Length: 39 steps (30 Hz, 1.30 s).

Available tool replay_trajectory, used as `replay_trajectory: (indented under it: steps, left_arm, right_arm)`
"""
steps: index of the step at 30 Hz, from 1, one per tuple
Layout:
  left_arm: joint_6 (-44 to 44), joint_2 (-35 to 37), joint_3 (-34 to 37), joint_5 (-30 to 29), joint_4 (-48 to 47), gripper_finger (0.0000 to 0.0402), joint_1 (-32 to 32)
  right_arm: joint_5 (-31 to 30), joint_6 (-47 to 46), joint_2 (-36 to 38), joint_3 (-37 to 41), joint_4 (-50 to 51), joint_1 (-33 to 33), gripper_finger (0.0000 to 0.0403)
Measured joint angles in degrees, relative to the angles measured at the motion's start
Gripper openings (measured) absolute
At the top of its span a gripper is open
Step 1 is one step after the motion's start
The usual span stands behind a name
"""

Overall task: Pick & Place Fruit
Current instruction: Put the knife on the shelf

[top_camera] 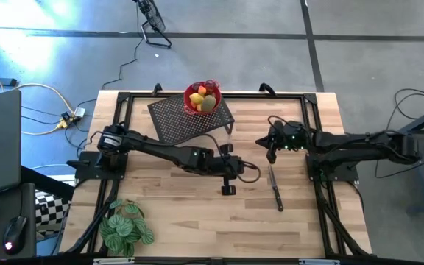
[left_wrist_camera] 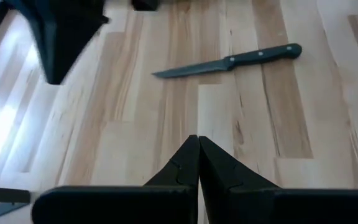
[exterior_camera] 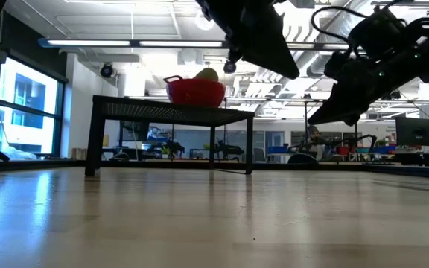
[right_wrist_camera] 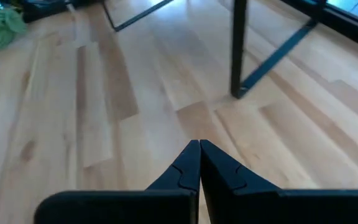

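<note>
Fruit (top_camera: pixel 202 99) piled in bowl (top_camera: pixel 191 93) on black stand (top_camera: pixel 190 119), far centre. Both grippers, left (top_camera: pixel 229 184) and right (top_camera: pixel 270 151), closed and empty. Better to open fingers, then descend straight over one piece.

The fruit (top_camera: pixel 202 99) is held in a bowl (top_camera: pixel 191 92) on the rack (top_camera: pixel 190 119); a knife (top_camera: pixel 275 188) is laid well right of the rack, toward the table's front.

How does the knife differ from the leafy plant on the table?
The knife is slim, straight and dark; the plant is green, bushy and spread out. The knife lies right of the table's middle, near the right arm; the plant sits at the near left corner. Both rest on the wooden table, untouched.
</note>
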<state>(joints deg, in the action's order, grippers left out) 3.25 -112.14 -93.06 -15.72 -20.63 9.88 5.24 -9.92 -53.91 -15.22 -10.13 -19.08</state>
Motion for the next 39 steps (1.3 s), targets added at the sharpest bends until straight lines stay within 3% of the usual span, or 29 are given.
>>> replay_trajectory:
  steps: [9,16,20,25,34,39]
  left_arm:
    - [-0.17,8.34,0.0,-4.42,-10.53,0.0,0.93]
    - [-1.97,12.29,0.18,-5.05,-11.21,0.0,1.03]
    - [0.0,12.57,5.44,-5.24,-7.64,0.0,1.03]
    - [4.81,13.48,14.48,-4.93,-1.51,0.0,1.03]
    - [6.03,23.04,28.57,-4.85,13.33,0.0,1.03]
    - [4.48,26.6,36.29,-4.65,20.92,0.0,1.03]
  right_arm:
    - [-5.3,-1.89,0.02,0.0,-3.1,10.89,0.0002]
    - [-8.87,-1.88,1.62,0.0,-7.29,15.7,0.0002]
    - [-12.83,-1.87,4.35,0.0,-6.0,18.24,0.0002]
    - [-13.23,-1.87,8.78,0.0,-2.07,20.93,0.0002]
    - [-19.91,-2.47,17.04,0.0,3.98,24.41,0.0002]
    - [-20.47,-2.53,20.43,0.0,4.43,25.18,0.0002]
